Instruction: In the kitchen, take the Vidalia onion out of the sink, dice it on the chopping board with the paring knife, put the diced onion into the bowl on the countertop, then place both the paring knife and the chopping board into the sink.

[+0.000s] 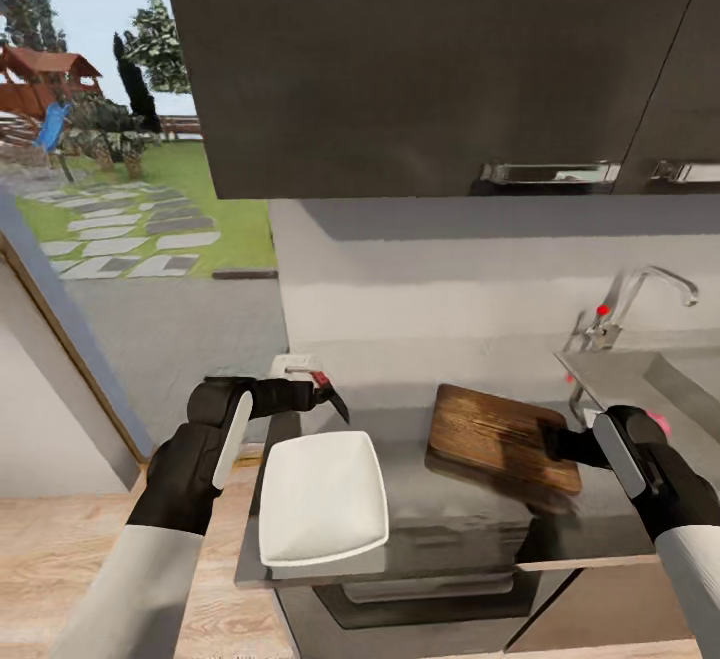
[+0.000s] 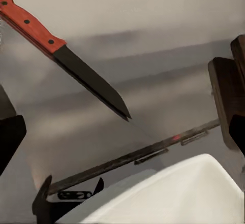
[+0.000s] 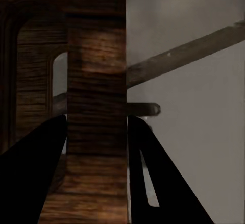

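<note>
The right claw (image 1: 560, 442) pinches the chopping board (image 1: 500, 436), lifted and tilted above the table (image 1: 480, 529) beside the sink (image 1: 650, 379). The left claw (image 1: 312, 391) is open and empty, the knife (image 2: 61, 53) lying behind the empty white bowl (image 1: 325, 497). This looks like the clearing-up step; next, carry board and knife rightward into the basin under the tap (image 1: 640, 299). Dark cabinets hang overhead; a garden shows through the window.

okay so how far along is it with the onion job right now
Late stage, it seems. The left gripper is open and empty, the paring knife lying behind the bowl; the right gripper grips the chopping board, lifted off the countertop. No onion visible in the bowl. Left: knife and board into the sink.
</note>
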Robot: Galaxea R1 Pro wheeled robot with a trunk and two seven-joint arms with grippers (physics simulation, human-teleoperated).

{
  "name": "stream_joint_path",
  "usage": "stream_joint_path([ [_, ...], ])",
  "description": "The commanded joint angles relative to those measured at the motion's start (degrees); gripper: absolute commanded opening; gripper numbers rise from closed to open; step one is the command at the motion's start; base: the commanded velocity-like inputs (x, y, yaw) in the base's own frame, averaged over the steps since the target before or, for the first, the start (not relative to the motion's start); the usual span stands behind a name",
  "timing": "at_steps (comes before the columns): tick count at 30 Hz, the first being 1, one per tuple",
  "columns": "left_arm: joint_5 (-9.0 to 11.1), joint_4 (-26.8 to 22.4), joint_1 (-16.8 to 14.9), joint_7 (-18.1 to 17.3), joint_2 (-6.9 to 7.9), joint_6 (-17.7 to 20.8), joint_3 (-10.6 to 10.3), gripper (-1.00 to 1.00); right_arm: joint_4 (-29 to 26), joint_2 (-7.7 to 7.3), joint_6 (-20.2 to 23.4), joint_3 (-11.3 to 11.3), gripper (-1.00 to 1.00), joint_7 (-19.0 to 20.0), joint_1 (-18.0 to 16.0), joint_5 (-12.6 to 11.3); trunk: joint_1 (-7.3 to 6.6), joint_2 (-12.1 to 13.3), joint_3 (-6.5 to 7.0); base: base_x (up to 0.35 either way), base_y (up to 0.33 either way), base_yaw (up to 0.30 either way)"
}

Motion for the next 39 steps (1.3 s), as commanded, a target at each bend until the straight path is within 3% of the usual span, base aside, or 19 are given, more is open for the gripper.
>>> stream_joint_path([
  [1, 0.0, 0.0, -0.1, -0.1, -0.04, 0.3, 0.0, 1.00, -0.1, -0.03, 0.1, 0.0, -1.00, -0.5, 0.0, -0.7, 0.04, -0.1, -0.13, -0.084, -0.310, 0.280],
  [12, 0.0, 0.0, -0.1, -0.1, -0.04, 0.3, 0.0, 1.00, -0.1, -0.03, 0.1, -0.1, -1.00, -0.5, 0.0, -0.7, 0.04, -0.1, -0.13, -0.185, -0.275, 0.248],
  [19, 0.0, 0.0, -0.1, -0.1, -0.04, 0.2, 0.0, 1.00, -0.1, -0.03, 0.1, -0.1, -1.00, -0.5, 0.0, -0.7, 0.04, -0.1, -0.13, -0.212, -0.261, 0.024],
  [30, 0.0, 0.1, -0.1, -0.1, -0.04, 0.2, 0.0, 1.00, -0.1, -0.03, 0.1, -0.1, -1.00, -0.5, 0.0, -0.7, 0.04, -0.1, -0.13, -0.020, -0.240, 0.000],
  [39, 0.0, 0.1, -0.1, -0.1, -0.04, 0.2, 0.0, 1.00, -0.1, -0.03, 0.1, -0.1, -1.00, -0.5, 0.0, -0.7, 0.04, -0.1, -0.13, 0.000, -0.038, 0.030],
])
